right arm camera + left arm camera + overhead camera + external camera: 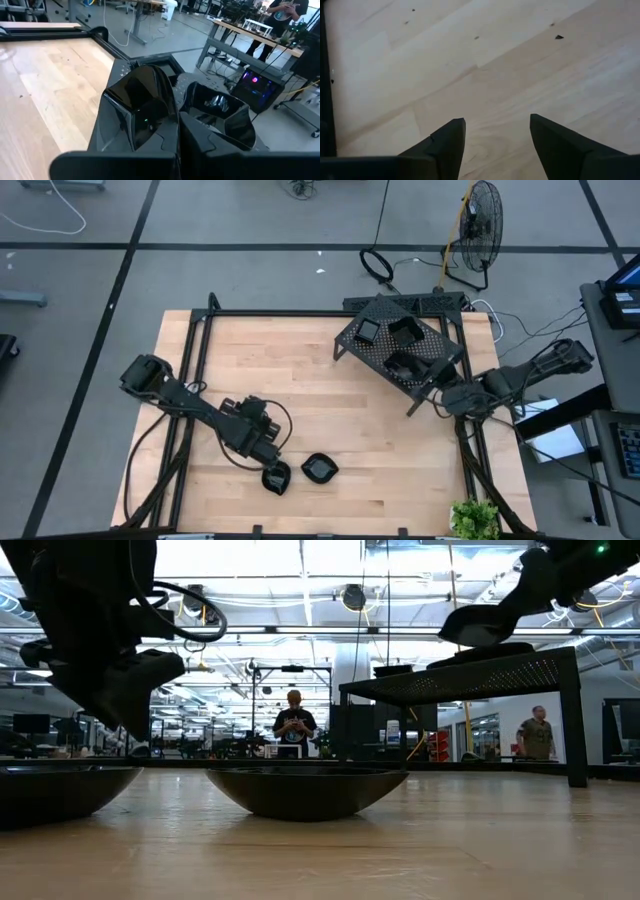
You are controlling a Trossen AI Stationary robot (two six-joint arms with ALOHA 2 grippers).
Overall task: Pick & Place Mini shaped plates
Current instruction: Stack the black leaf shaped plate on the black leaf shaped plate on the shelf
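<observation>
Two mini shaped plates, small and glossy black, rest on their undersides near the table's front edge: one (276,478) (50,792) and one (319,468) (305,790). My left gripper (268,462) (495,125) stands part open just beyond the left one. The left wrist view shows only bare wood between the fingers. More black plates (404,332) (140,105) lie on the perforated black rack (400,350) at the far right. My right gripper (447,396) (179,131) is shut on a black plate by the rack's near right corner.
The rack stands on legs (572,720) above the tabletop. Black frame rails (190,370) run along the table's left, far and right edges. A green plant (475,518) sits at the near right corner. Bare wood lies across the table's middle. People stand in the room beyond.
</observation>
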